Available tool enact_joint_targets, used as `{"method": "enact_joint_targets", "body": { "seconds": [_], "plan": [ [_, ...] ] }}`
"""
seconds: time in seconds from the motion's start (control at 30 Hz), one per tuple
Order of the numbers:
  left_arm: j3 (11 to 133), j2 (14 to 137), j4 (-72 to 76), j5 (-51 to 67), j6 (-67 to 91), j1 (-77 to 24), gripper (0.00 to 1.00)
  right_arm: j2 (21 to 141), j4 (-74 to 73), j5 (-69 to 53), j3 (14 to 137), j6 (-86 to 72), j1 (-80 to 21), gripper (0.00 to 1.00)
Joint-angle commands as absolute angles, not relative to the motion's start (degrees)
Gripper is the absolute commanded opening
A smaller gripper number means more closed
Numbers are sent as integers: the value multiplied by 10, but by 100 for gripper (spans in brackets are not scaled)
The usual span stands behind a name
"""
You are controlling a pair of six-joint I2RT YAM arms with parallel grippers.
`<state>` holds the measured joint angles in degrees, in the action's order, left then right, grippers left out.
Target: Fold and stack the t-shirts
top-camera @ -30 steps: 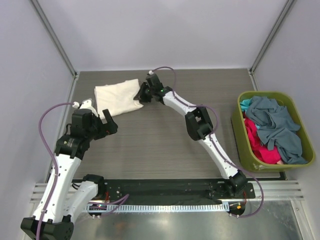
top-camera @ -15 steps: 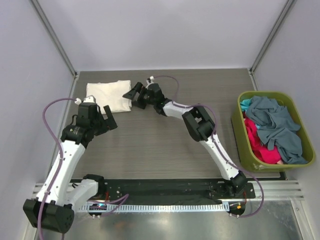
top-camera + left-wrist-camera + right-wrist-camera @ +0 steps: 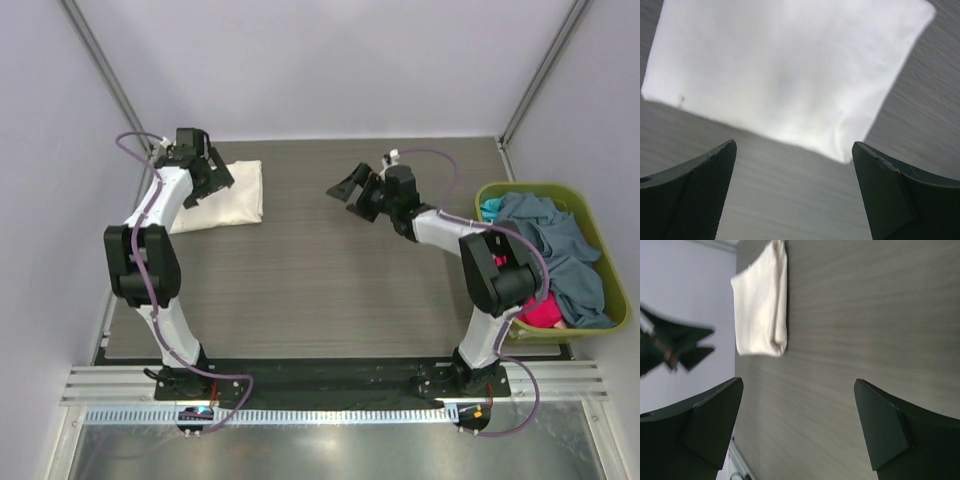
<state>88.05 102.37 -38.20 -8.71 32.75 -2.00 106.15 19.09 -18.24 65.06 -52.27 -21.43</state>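
We observed a soft cream t-shirt [image 3: 236,193], folded square, lying on the grey wood-grain table [image 3: 320,290] between pale walls [image 3: 320,70]; left gripper [image 3: 208,187] and right gripper [image 3: 346,187] both gaped wide, empty.

White arm links [image 3: 168,197] w/ blk joints [image 3: 135,265], purple cables [image 3: 441,153], blk textured fingers [image 3: 695,195].

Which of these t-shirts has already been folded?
The cream t-shirt, lying as a flat rectangle far left on the table; the grey-blue, teal and red-pink ones lie crumpled in the olive-green basket.
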Motion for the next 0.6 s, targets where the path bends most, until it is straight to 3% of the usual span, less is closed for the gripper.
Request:
{"method": "enact_joint_targets", "body": {
  "seconds": [0.0, 0.23, 0.57],
  "plan": [
    [951, 1108, -373, -76, 325, -3, 98, 991, 222, -221, 576, -505, -241, 100],
    [1063, 1268, -387, -76, 318, 33, 97, 884, 221, -225, 452, -479, -243, 100],
    [1294, 1466, -475, -109, 294, 74, 96, 841, 191, -226, 413, -454, -243, 100]
  ]
}}
